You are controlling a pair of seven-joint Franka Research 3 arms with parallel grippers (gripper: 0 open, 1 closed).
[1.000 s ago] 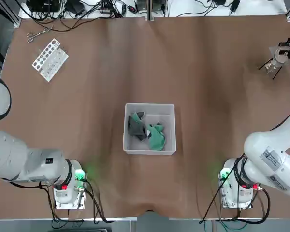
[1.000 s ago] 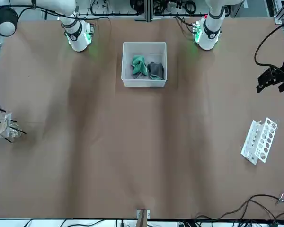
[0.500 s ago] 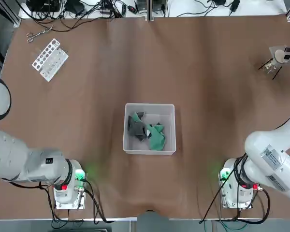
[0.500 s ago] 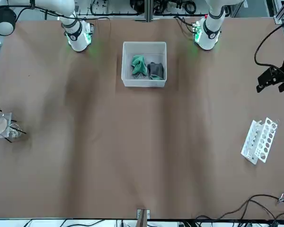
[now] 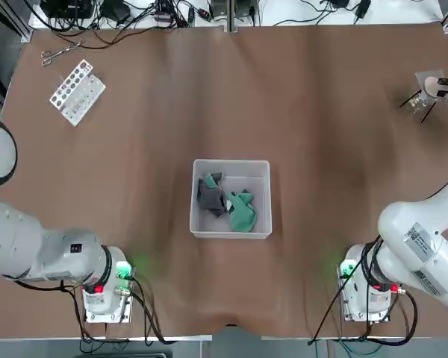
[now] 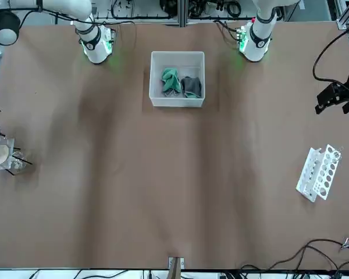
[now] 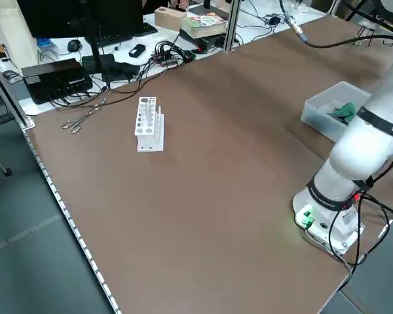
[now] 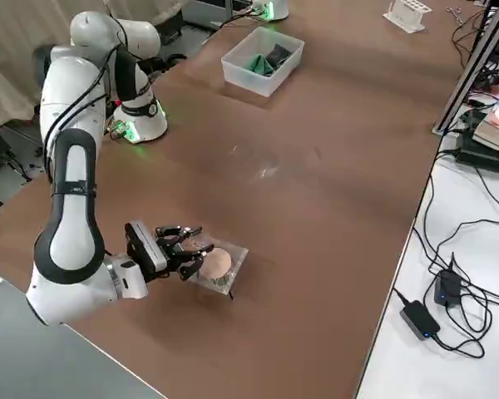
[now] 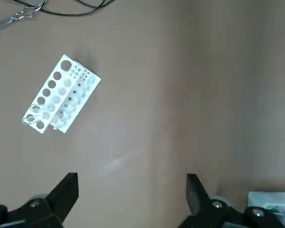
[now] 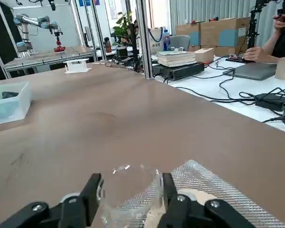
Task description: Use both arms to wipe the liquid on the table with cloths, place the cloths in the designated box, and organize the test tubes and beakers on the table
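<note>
The right claw [image 10: 129, 192] is low over the desk [image 5: 321, 127], with the small clear beaker [image 10: 129, 186] sitting between its two fingers. I cannot tell if it grips or has let go. Best to back away slowly so the glass does not tip. The left claw [image 9: 132, 187] hangs wide open, far away. Both cloths [image 5: 225, 201] lie in the box [image 5: 231, 165].

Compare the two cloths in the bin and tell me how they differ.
The green cloth is bright, while the dark grey cloth is nearly charcoal. In the top view the green cloth lies on the bin's right side and nearer the arm bases; the dark grey cloth lies on its left side, slightly farther from them. Both are crumpled, touch each other, and lie inside the translucent bin at mid-table.
</note>
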